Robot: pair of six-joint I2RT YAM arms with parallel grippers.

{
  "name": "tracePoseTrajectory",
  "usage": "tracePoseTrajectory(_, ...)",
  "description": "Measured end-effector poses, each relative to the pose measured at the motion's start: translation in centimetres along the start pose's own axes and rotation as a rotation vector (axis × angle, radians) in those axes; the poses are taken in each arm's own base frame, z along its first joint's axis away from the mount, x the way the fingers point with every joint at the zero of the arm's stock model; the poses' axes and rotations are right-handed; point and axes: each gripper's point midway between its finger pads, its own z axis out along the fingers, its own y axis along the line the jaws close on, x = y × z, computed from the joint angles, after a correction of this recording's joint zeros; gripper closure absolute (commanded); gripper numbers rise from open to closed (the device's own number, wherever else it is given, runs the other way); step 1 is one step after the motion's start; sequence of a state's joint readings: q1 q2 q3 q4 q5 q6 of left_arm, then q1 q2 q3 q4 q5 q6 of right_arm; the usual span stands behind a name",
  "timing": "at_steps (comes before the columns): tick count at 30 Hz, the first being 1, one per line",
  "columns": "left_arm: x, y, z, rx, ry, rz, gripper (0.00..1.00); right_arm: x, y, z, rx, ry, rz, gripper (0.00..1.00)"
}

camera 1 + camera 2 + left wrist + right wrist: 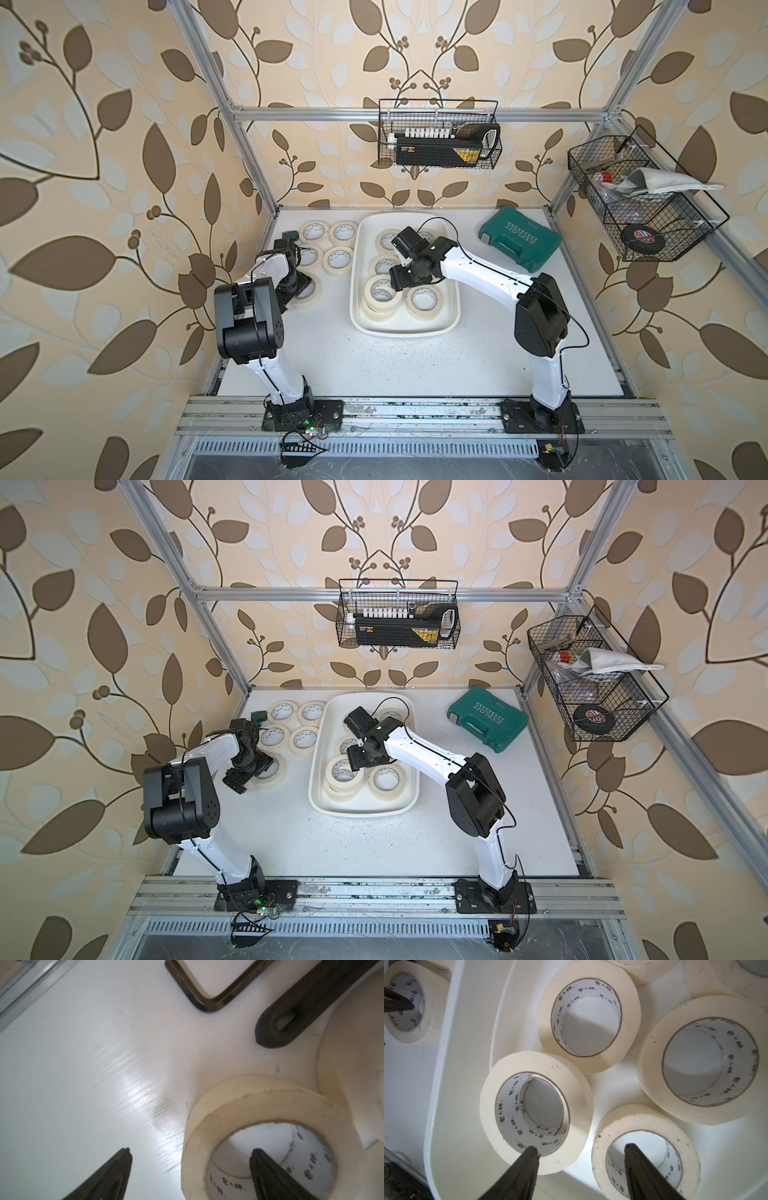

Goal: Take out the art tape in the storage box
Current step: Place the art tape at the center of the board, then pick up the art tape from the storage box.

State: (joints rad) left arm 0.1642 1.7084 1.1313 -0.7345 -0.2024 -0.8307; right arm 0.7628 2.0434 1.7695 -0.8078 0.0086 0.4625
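Art tape [424, 300] is partly cleared from the storage box [405, 330]: in both top views we count five cream rolls lying flat on the white table [374, 365] just beside the tub's left side, while several more remain inside, two of them in a stack [380, 296] near its front left corner. Our left gripper [191, 1150] stands spread wide over the nearest table roll [270, 1105], one fingertip down its core and the other outside, with the wall loose between them. Our right gripper [581, 1147] hovers above the rolls in the box, jaws parted and holding nothing. One tip is at the inner rim of the stack's top roll [535, 1064] and the other is above the core of a neighbouring roll [643, 1122]. We judge that straddle to be the main hazard: lowering and closing here could pinch two walls at once, or nudge the top roll off its stack. On the left, a lift that is not straight up could hook the core and drag the freed roll into its neighbours.
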Motion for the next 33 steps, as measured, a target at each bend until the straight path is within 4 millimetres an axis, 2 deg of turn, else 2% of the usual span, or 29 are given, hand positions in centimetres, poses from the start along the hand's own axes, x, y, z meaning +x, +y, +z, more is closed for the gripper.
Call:
tracePoseTrajectory(5, -0.5, -0.4, -4.0, 0.097, -0.048, 0.0, 0.01, 0.2, 0.4, 1.6, 0.014, 0.02, -0.015, 0.33)
tracePoseTrajectory(10, -0.2, -0.9, -7.3, 0.177, -0.07, 0.033, 0.01, 0.3, 0.7, 3.0, 0.022, 0.037, -0.028, 0.39)
tracePoseTrajectory(15, 0.8, -1.7, -11.3, 0.261, -0.115, 0.108, 0.01, 0.5, 0.5, 3.8, 0.029, 0.051, -0.033, 0.57)
tracePoseTrajectory(17, 1.1, -1.7, -12.8, 0.295, -0.137, 0.136, 0.01, 0.6, 0.5, 3.9, 0.03, 0.053, -0.035, 0.69)
tracePoseTrajectory(20, 1.9, -1.8, -14.9, 0.345, -0.161, 0.179, 0.01, 0.4, 0.4, 3.8, 0.039, 0.046, -0.031, 0.81)
tracePoseTrajectory(24, 2.9, -1.8, -16.8, 0.386, -0.183, 0.24, 0.01, 0.5, 0.5, 3.6, 0.058, 0.044, -0.045, 0.91)
tracePoseTrajectory(29, 4.8, -3.5, -19.7, 0.449, -0.203, 0.367, 0.01, 0.0, 0.4, 2.4, 0.089, 0.039, -0.066, 0.97)
tracePoseTrajectory(33, 6.8, -5.1, -21.8, 0.517, -0.199, 0.477, 0.01, -1.2, 0.7, 0.3, 0.104, 0.003, -0.086, 0.98)
